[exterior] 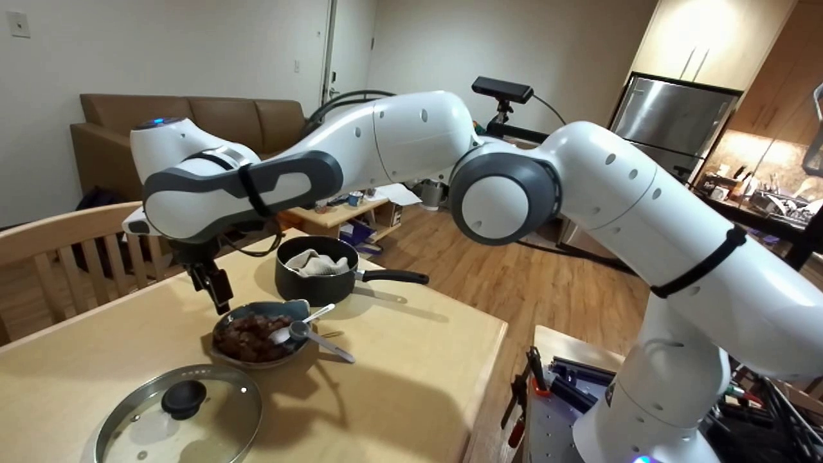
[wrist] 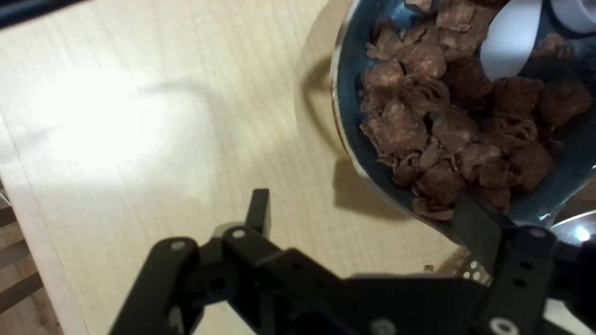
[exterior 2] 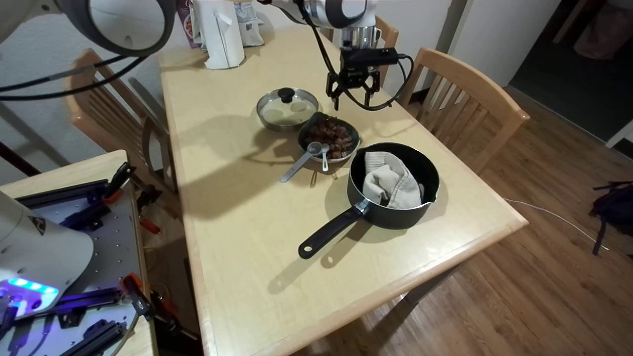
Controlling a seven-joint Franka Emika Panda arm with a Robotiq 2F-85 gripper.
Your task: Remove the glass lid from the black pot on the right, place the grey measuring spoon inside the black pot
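The black pot (exterior 2: 395, 217), with its long handle, stands uncovered on the table, a light folded cloth inside it. Knob up, the glass lid (exterior: 225, 411) lies apart from the pot, on the far side of a blue bowl in an exterior view. The grey measuring spoon (exterior 2: 296, 166) leans across that bowl's rim, its handle sticking out over the table; in the wrist view only part of its head (wrist: 577, 14) shows. My gripper (wrist: 363, 200) hangs open above the table beside the bowl, nothing between its fingers. One finger (wrist: 479, 228) overlaps the bowl's edge in the wrist view.
The blue bowl (wrist: 342, 107) holds brown cereal and a white spoon (wrist: 512, 42); it sits between lid and pot. A white package (exterior 2: 222, 34) stands at the table's far end. Wooden chairs (exterior 2: 470, 84) line the table's sides.
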